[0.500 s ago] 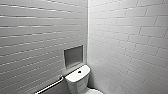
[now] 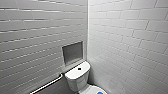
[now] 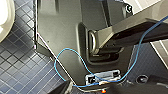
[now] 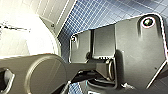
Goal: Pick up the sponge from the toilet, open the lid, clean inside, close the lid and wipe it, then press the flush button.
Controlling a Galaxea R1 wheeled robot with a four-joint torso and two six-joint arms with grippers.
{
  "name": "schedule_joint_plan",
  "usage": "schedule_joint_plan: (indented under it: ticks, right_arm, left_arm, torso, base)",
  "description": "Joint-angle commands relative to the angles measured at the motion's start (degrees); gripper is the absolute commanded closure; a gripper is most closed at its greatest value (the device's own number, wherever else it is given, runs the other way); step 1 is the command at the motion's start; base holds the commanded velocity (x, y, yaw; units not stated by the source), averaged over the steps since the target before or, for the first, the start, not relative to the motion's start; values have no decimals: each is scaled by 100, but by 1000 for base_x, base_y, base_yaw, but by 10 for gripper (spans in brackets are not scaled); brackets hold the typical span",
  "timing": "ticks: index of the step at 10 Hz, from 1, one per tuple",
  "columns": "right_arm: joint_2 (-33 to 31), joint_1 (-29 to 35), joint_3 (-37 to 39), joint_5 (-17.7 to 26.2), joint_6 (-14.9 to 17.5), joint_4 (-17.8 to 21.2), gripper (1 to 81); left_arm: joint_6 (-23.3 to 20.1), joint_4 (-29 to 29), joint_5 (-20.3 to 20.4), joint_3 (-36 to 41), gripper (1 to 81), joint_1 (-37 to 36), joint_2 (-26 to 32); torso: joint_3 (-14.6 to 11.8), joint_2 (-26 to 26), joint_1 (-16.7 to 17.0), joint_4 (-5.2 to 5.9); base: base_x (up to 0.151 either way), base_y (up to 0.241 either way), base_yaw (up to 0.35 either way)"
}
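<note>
Blue sponge (image 2: 100, 93) on white lid (image 2: 91, 89)

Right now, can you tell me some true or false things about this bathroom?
1. There is a niche in the wall above the toilet. True.
2. The sponge is tucked in that niche. False: it lies on the lid.
3. The flush button sits on top of the toilet's tank. True.
4. The walls are painted red. False: they are covered in white tiles.
5. The floor has small dark blue tiles. True.
</note>
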State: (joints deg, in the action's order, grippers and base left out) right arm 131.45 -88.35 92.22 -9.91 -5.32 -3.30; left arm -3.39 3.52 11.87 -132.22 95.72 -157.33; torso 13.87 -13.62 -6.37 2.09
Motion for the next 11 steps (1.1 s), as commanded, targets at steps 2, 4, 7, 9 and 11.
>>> schedule_joint_plan:
  ticks: [2,4,7,9,11]
  right_arm:
    - [-599,585,-566,244,-101,5,10]
    - [-704,699,-601,244,-119,31,10]
    - [-820,1059,-759,244,-102,321,10]
    - [-828,1244,-873,253,-154,436,10]
    - [-828,1402,-944,244,-162,445,10]
  left_arm:
    - [-57,131,-326,-313,10,-22,-176]
    - [-57,122,-326,-340,10,-14,-185]
    - [-57,122,-326,-340,10,13,-229]
    - [-57,122,-326,-375,10,30,-229]
    - [-57,122,-326,-401,10,30,-282]
  torso:
    - [728,-774,-498,0]
    - [584,-1189,-767,0]
    - [787,-1697,-1092,0]
    - [1337,-2123,-1359,0]
    - [1444,-2451,-1560,0]
  base:
    - [0,0,0]
    - [0,0,0]
    - [0,0,0]
    - [0,0,0]
    - [0,0,0]
